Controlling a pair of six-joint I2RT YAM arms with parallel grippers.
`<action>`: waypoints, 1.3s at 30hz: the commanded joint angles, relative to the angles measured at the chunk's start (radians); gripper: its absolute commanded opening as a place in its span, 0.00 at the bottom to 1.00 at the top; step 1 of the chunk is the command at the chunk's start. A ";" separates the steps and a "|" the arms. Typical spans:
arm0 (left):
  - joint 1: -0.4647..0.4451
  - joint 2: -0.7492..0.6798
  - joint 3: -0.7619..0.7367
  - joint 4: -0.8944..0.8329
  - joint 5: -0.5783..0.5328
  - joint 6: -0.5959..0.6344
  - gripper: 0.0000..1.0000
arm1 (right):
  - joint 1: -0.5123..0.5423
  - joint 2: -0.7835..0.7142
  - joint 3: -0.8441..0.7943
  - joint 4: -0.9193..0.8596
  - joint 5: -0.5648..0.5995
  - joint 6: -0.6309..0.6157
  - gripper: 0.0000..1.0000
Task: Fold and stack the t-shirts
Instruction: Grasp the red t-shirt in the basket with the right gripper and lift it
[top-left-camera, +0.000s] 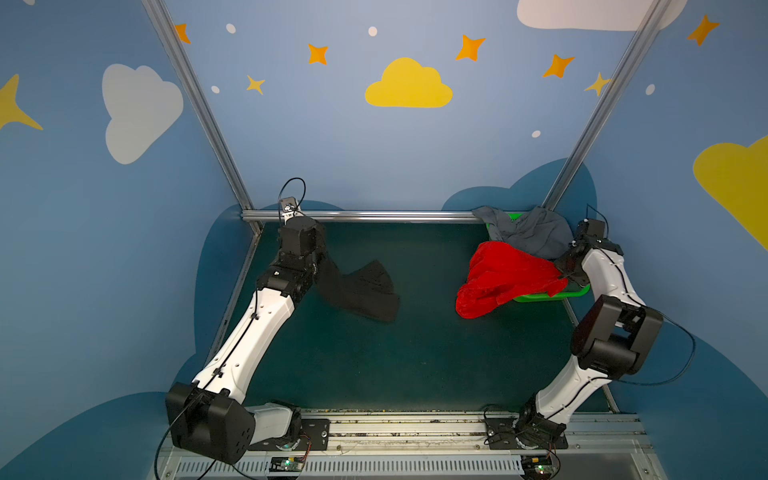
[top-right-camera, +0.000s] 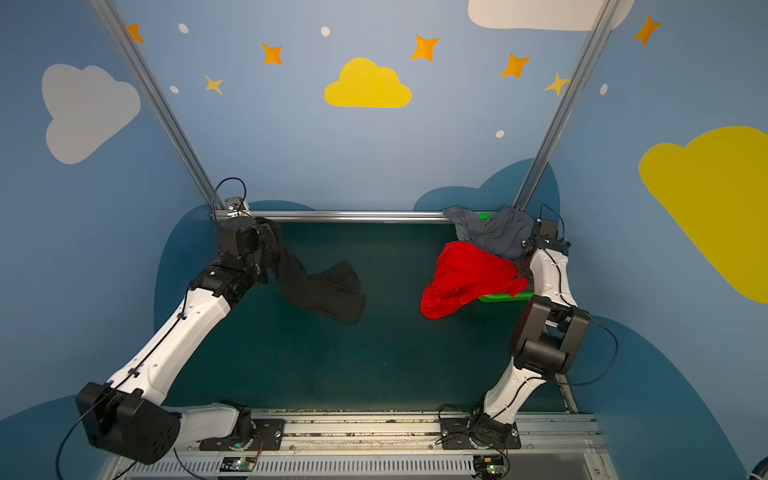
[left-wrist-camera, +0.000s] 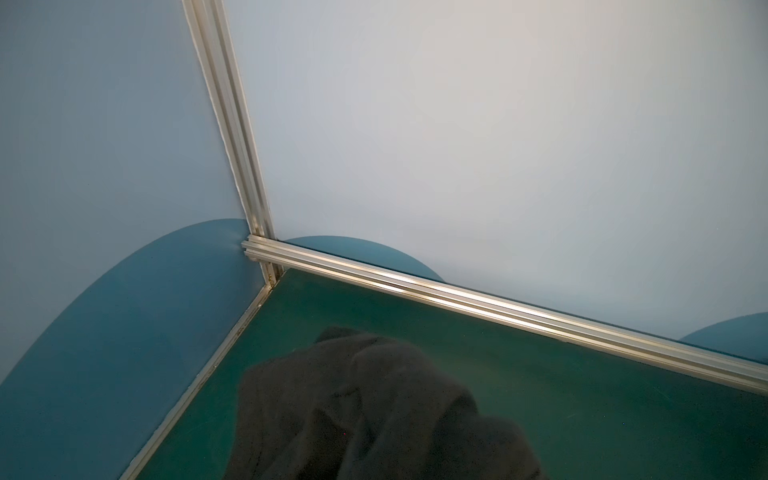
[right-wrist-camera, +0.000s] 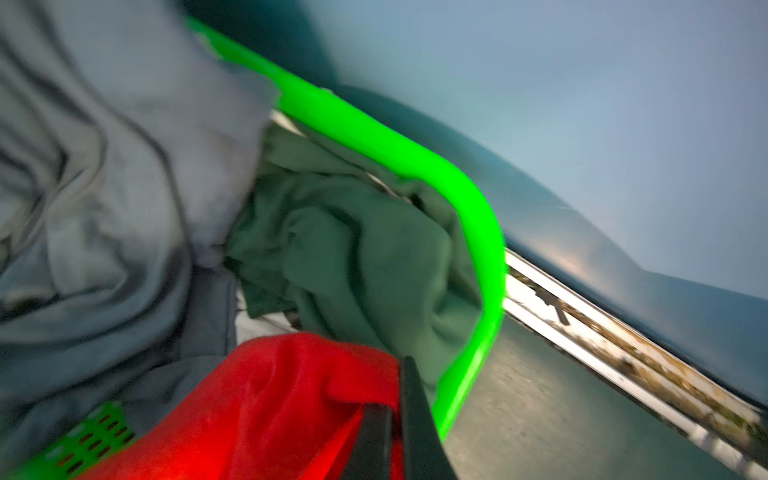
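The black t-shirt (top-left-camera: 357, 286) hangs at the far left from the left gripper (top-left-camera: 318, 262), whose jaws pinch it. The red t-shirt (top-left-camera: 498, 278), pinched between the jaws of the right gripper (right-wrist-camera: 395, 411), spills over the near rim of the green basket (top-left-camera: 552, 296) at far right, where the grey t-shirt (top-left-camera: 528, 232) and dark green t-shirt (right-wrist-camera: 353, 249) lie.

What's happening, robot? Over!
Left gripper shut on black t-shirt. Right gripper shut on red t-shirt, draped over green basket rim. Grey t-shirt piled inside. Nothing blocking.

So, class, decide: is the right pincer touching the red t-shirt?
Touching. The right wrist view shows the right pincer shut on a fold of the red t-shirt, with no gap.
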 joint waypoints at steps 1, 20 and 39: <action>0.004 -0.002 0.034 0.034 -0.031 0.006 0.03 | -0.038 -0.038 0.000 0.041 0.032 0.025 0.00; -0.014 -0.148 -0.158 -0.004 0.136 -0.216 1.00 | 0.250 -0.311 -0.281 0.087 -0.265 -0.152 0.96; -0.050 -0.207 -0.243 -0.032 0.263 -0.306 1.00 | 0.552 -0.208 -0.566 0.120 -0.220 -0.019 0.96</action>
